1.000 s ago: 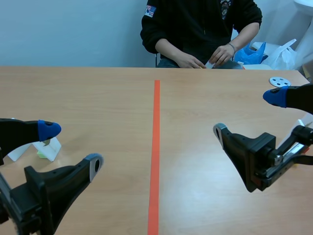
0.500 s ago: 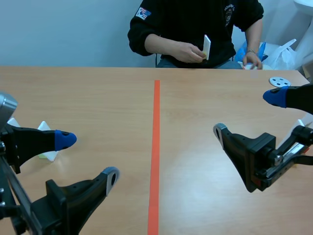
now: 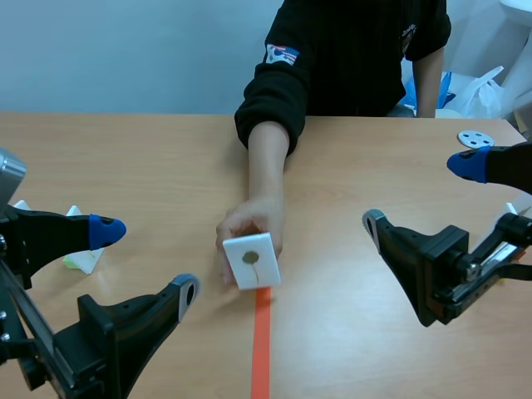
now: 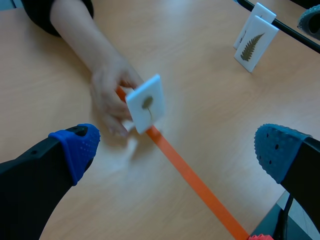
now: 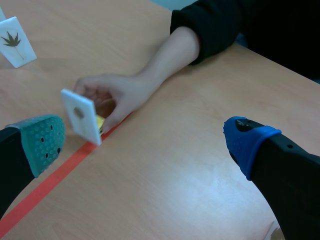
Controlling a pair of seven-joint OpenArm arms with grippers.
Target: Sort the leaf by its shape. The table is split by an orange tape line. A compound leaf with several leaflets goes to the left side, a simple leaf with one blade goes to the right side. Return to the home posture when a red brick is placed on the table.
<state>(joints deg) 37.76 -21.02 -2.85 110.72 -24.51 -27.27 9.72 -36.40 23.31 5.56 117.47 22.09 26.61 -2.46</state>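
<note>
So the left hand (image 3: pixel 148 260) is spread wide with nothing in it, low over the table (image 3: pixel 150 158), and a small white card (image 3: pixel 83 253) stands just past it. In the middle a person's hand (image 3: pixel 249 229) pinches the leaf card (image 3: pixel 251 260), white with one little single-blade leaf, tilted and standing right on the orange tape line (image 3: pixel 262 349). Over on the other side the right hand (image 3: pixel 420 194) gapes wide too, holding nothing.

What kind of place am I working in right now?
Probably a lab or office test setup: a wooden table split by orange tape, white leaf cards, and a person across it holding a card at the tape, plain wall behind.
</note>
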